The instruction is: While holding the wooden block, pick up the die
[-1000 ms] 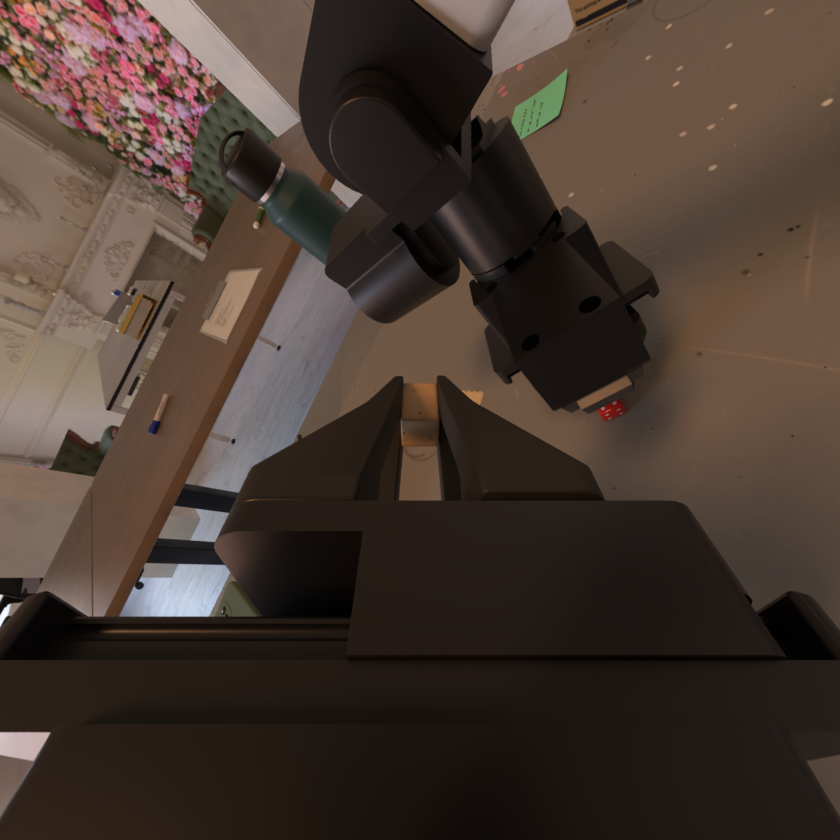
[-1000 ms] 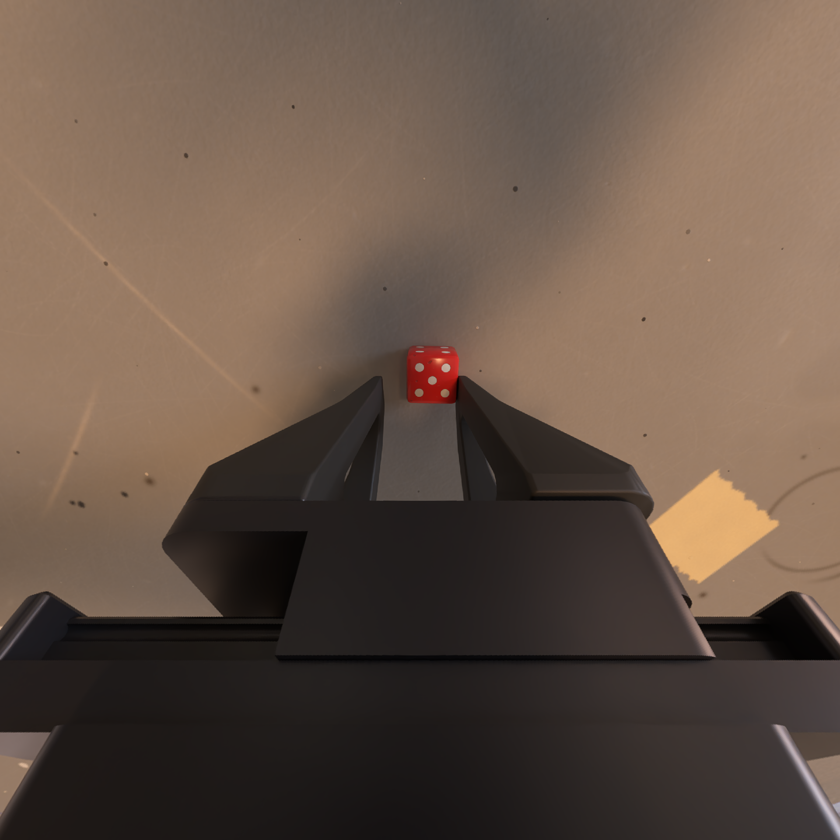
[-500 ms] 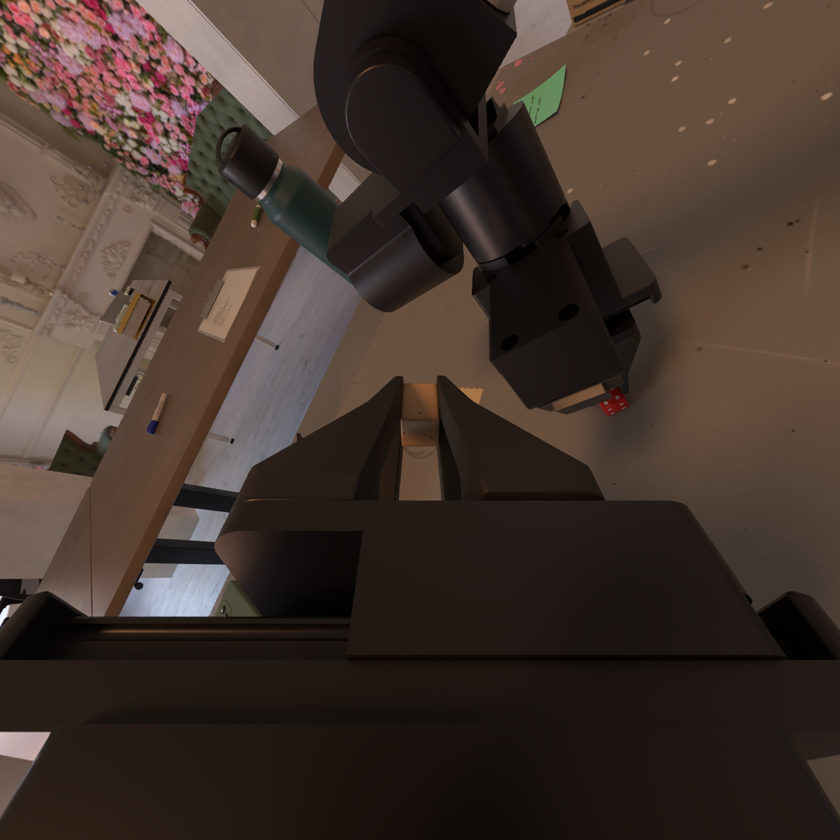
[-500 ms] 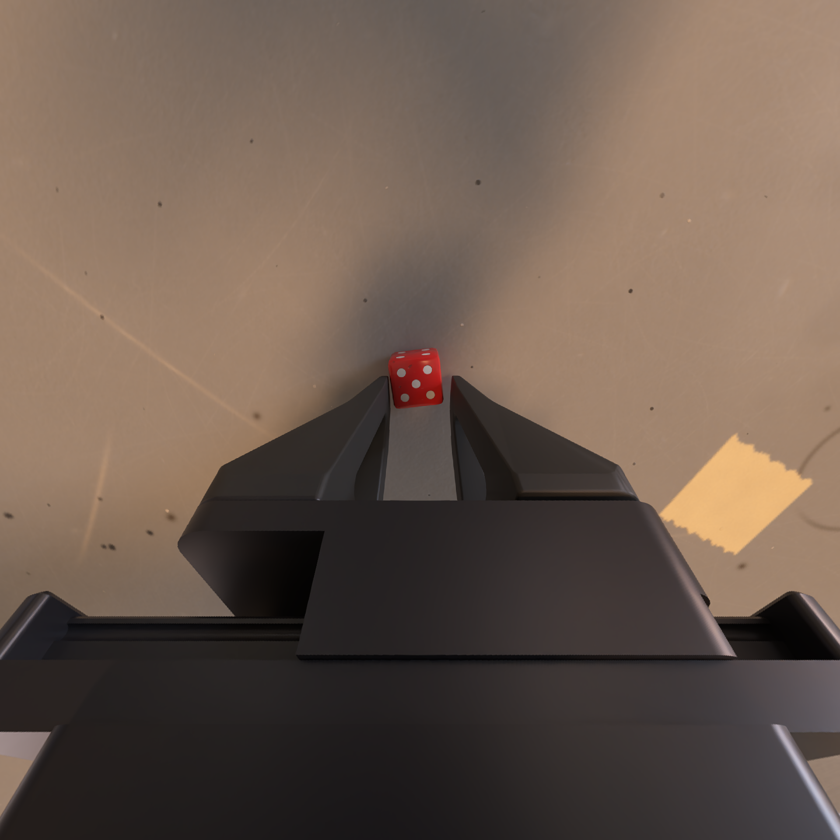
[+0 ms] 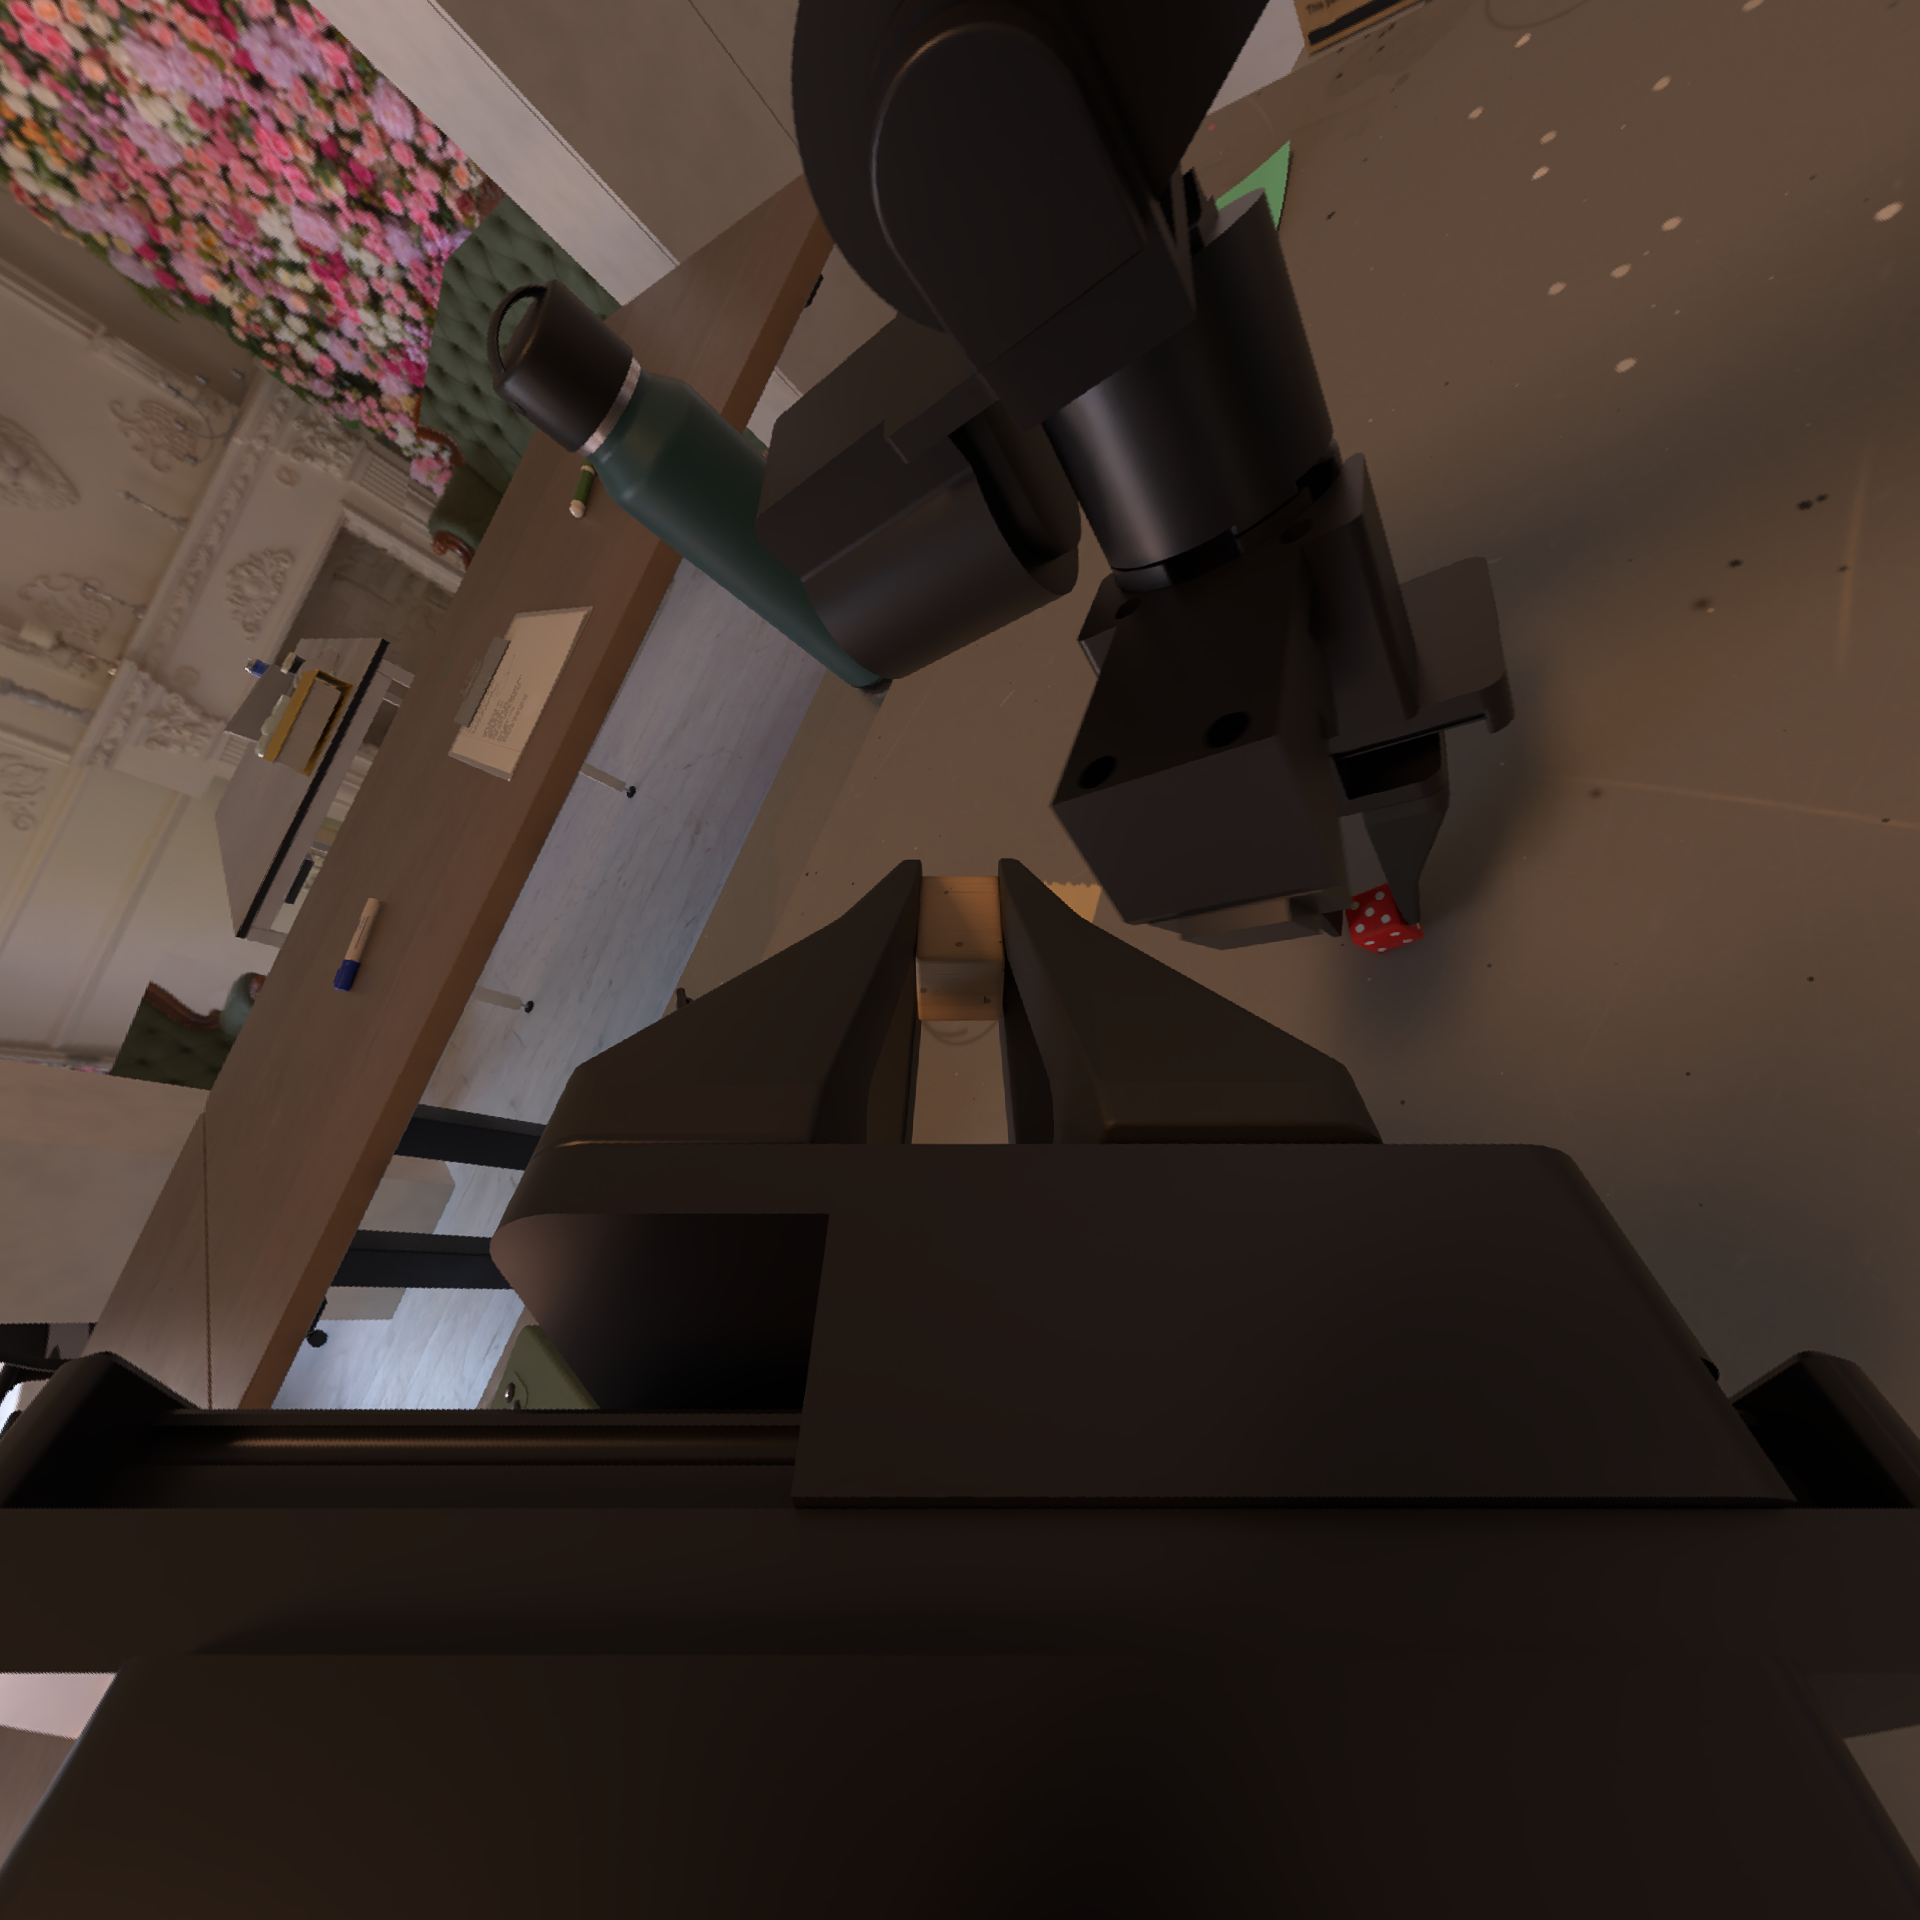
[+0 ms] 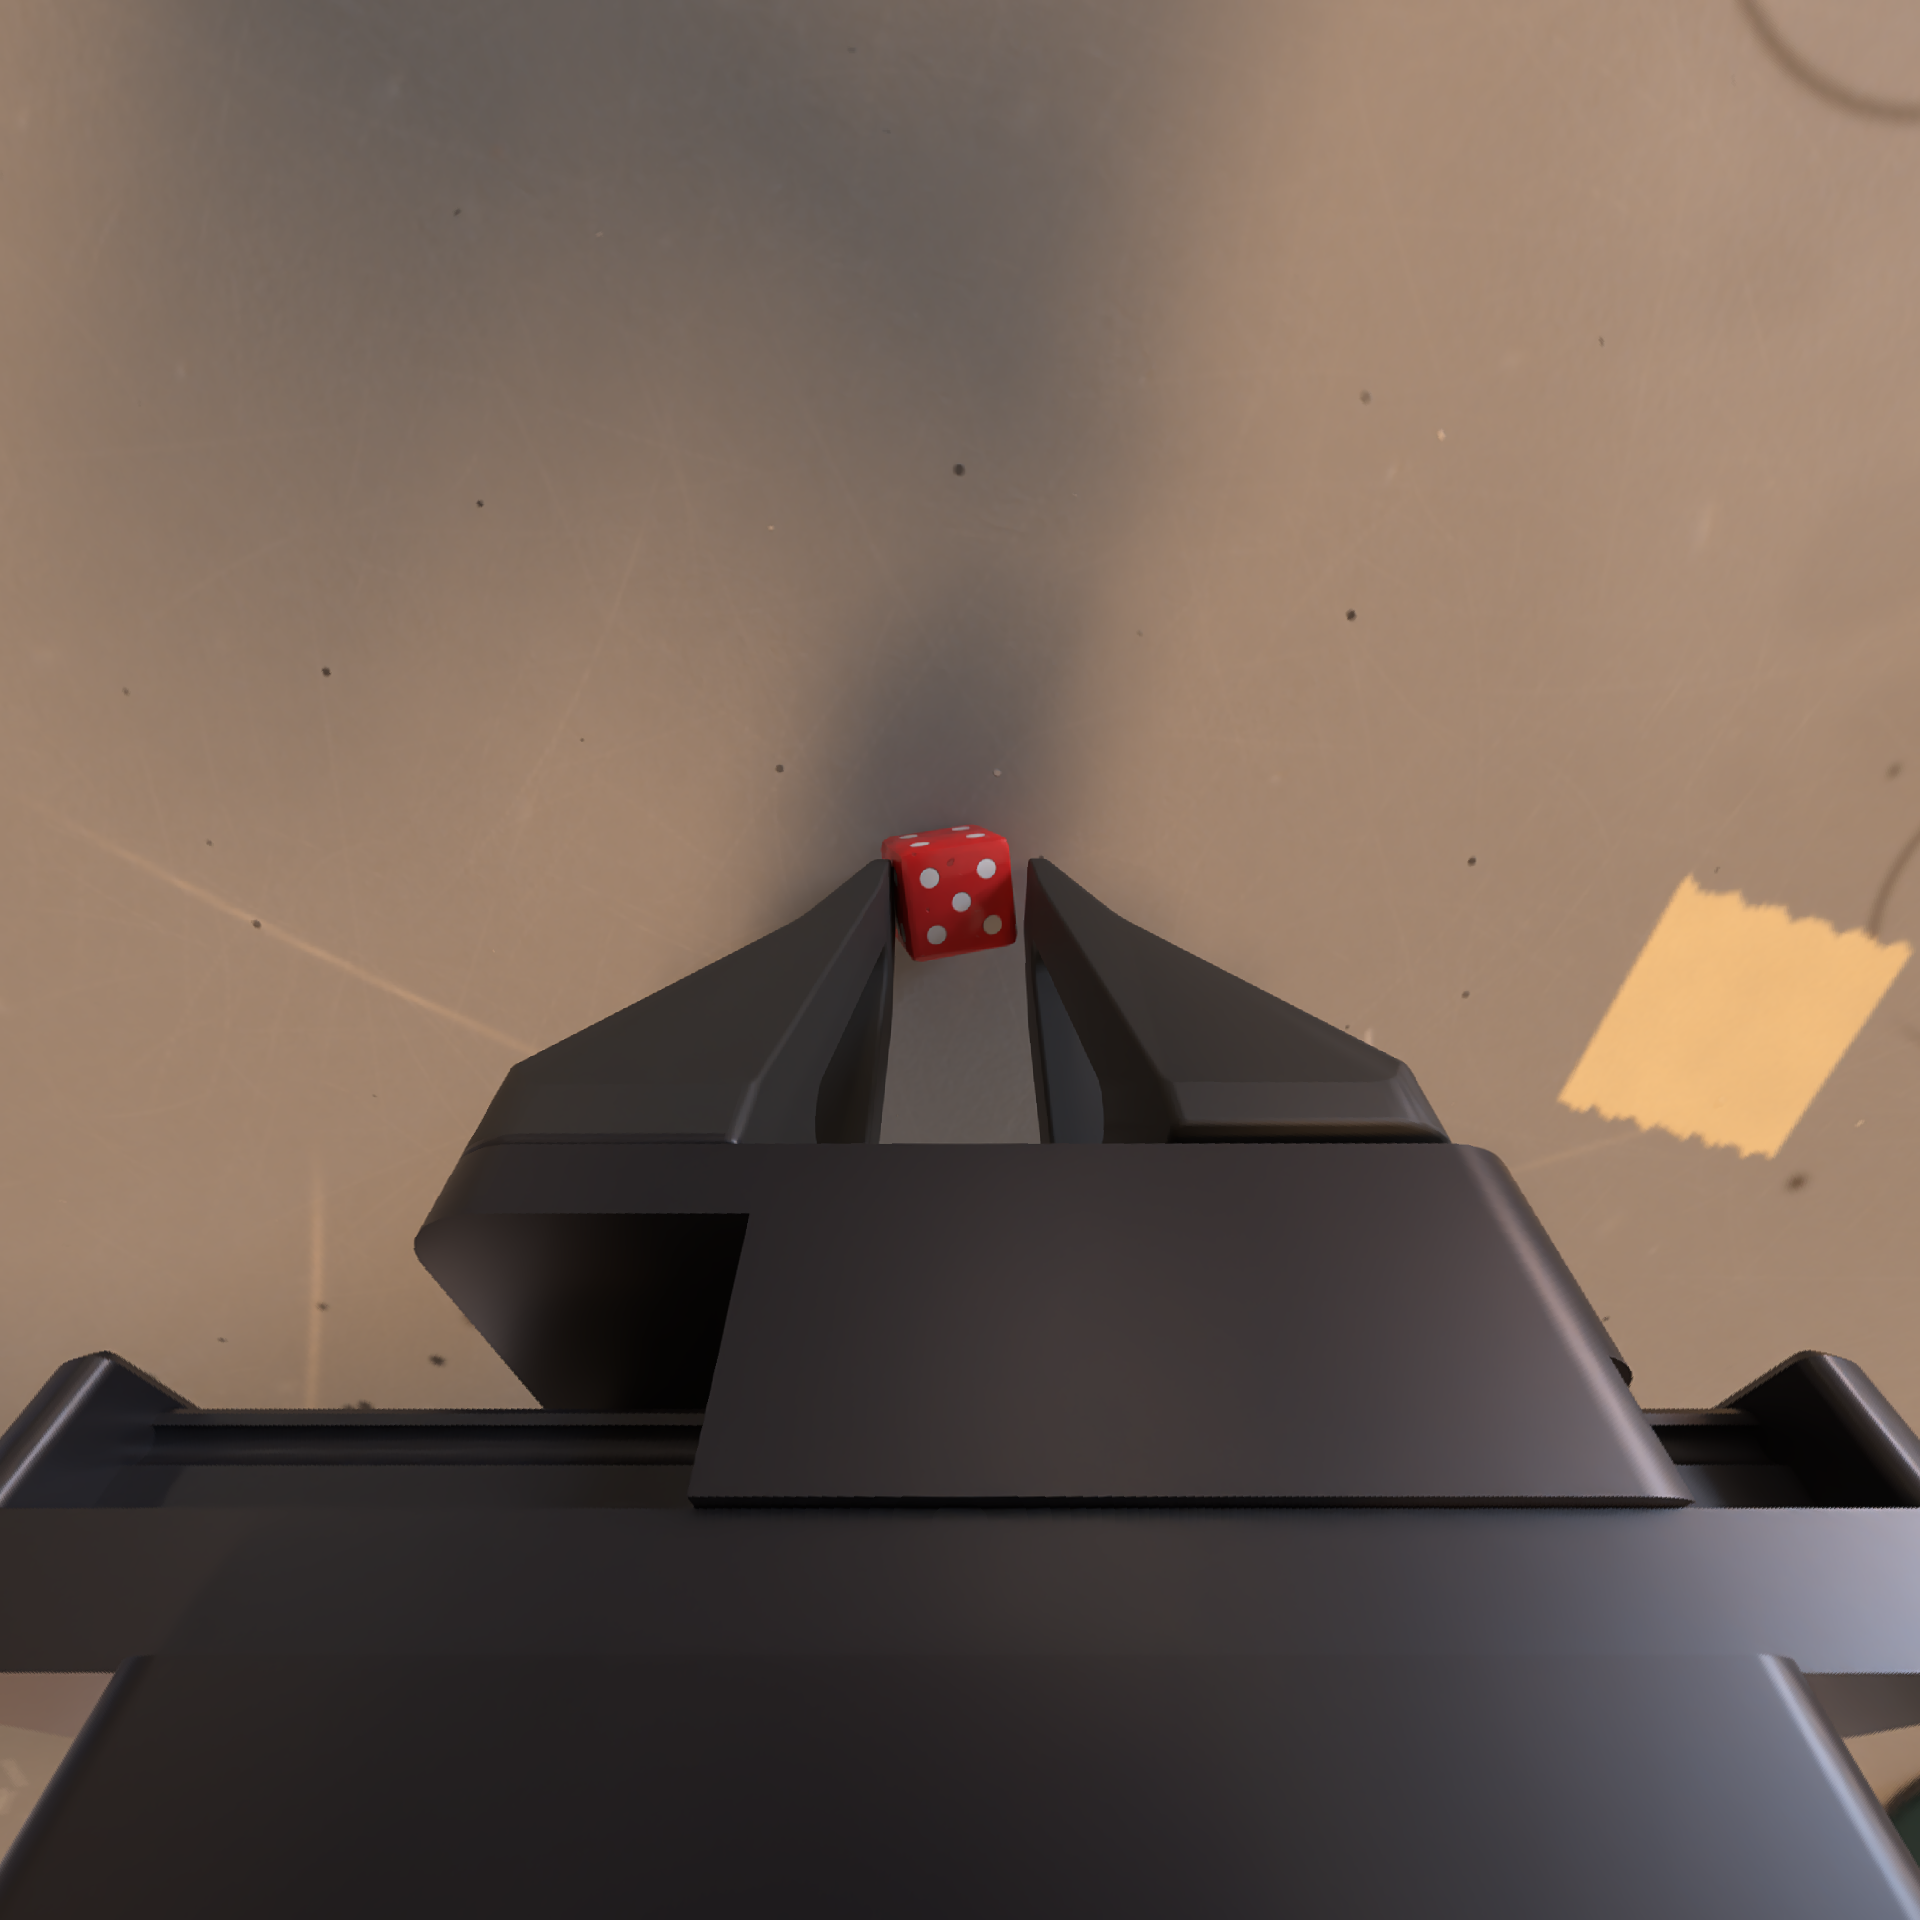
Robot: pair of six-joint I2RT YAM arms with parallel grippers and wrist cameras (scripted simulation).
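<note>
My left gripper is shut on the pale wooden block, which shows in the narrow gap between the fingers, held over the tan table. The red die with white dots sits tilted at the tips of my right gripper. The fingers have closed to the die's width; the left one touches it, and a thin sliver shows at the right one. In the left wrist view the right gripper points down at the table with the die at its tips.
A dark green bottle stands behind the right arm near the table's far edge. A green paper note lies farther back. A strip of tan tape lies on the table right of the die. A long wooden bench stands beyond.
My right gripper's fingers have narrowed around the die, which has tilted between the tips. The right arm has shifted and turned over the table. My left gripper has stayed still with the block.
</note>
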